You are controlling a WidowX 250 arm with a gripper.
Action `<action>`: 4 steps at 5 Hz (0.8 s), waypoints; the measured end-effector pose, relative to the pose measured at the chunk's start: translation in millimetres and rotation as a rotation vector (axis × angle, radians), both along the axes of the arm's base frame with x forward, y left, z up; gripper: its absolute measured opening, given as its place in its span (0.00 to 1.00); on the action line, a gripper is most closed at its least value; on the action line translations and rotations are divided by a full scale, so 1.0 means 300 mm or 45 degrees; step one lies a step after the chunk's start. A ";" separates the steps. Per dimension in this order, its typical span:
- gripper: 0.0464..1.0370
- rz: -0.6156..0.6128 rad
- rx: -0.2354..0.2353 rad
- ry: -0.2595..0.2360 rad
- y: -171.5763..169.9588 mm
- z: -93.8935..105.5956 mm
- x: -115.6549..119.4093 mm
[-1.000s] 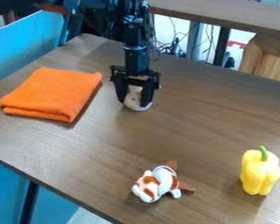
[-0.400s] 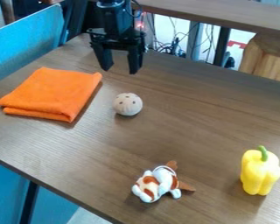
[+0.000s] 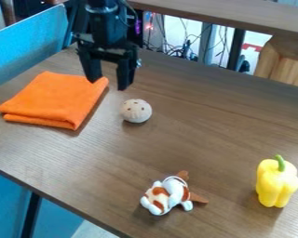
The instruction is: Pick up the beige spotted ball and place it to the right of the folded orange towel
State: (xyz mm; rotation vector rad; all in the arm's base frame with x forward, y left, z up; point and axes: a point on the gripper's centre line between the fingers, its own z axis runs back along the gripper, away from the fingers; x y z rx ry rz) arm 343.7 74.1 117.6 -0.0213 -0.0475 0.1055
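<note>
End effector (image 3: 108, 85) spread, held above worktop (image 3: 195, 121), beside orange cloth (image 3: 55, 100); speckled ball (image 3: 136, 111) left ungripped nearby.

"What's behind the surface (image 3: 201, 125)?"
"A brown ledge (image 3: 239, 17), with tangled cables (image 3: 187, 48) beneath it."
"And at upper left?"
"A blue panel (image 3: 27, 46)."
"Far right?"
"Pale wood (image 3: 284, 62), perhaps a chair; hard to tell."
"Lower left?"
"A dark leg (image 3: 30, 216), more blue (image 3: 65, 219), pale floor (image 3: 94, 231)."
</note>
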 end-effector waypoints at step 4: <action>0.97 -0.344 0.015 0.075 -0.245 -0.034 -0.318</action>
